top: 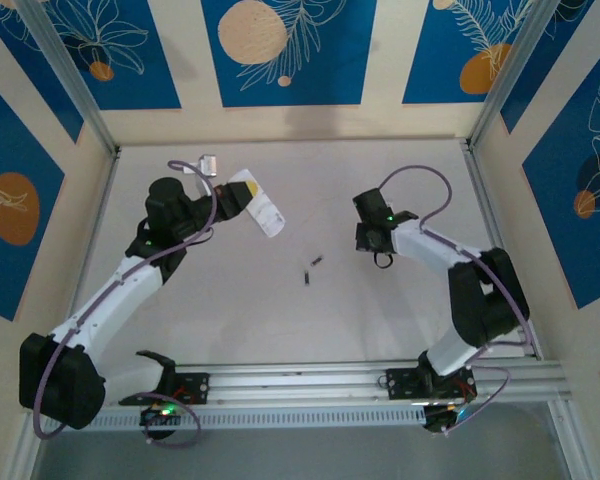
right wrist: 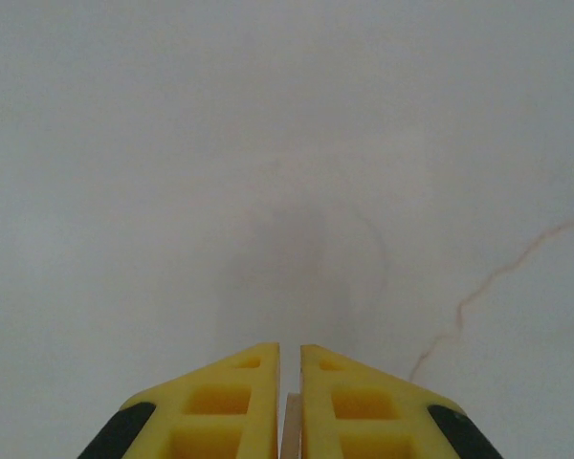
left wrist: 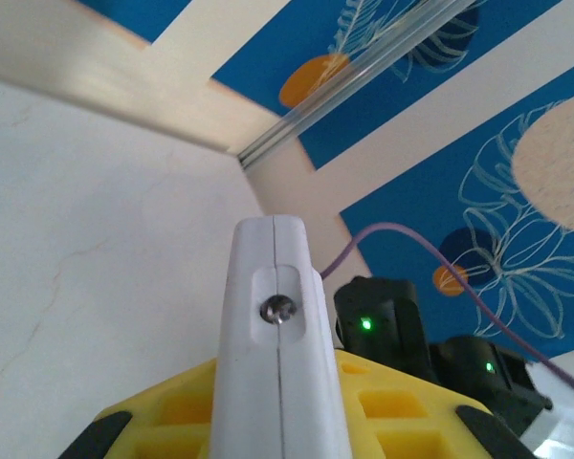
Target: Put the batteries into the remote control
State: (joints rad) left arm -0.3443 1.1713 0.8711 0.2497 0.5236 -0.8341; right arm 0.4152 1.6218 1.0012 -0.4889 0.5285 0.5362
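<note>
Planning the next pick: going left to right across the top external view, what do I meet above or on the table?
left hand → remote control held in it → batteries → right hand

Whites, yellows and blues in your cell
Your remote control [left wrist: 273, 316] is white and the batteries [top: 311, 268] dark. The left end effector [left wrist: 282, 402] and right end effector [right wrist: 290, 368] are yellow with black corners. The desk [right wrist: 172, 143] is pale grey with a thin brown vein, and the walls [top: 330, 60] are blue with orange circles and white leaf outlines.

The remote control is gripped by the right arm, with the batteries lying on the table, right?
No: the left gripper grips the remote control, as the top external view shows; the batteries do lie on the table.
</note>
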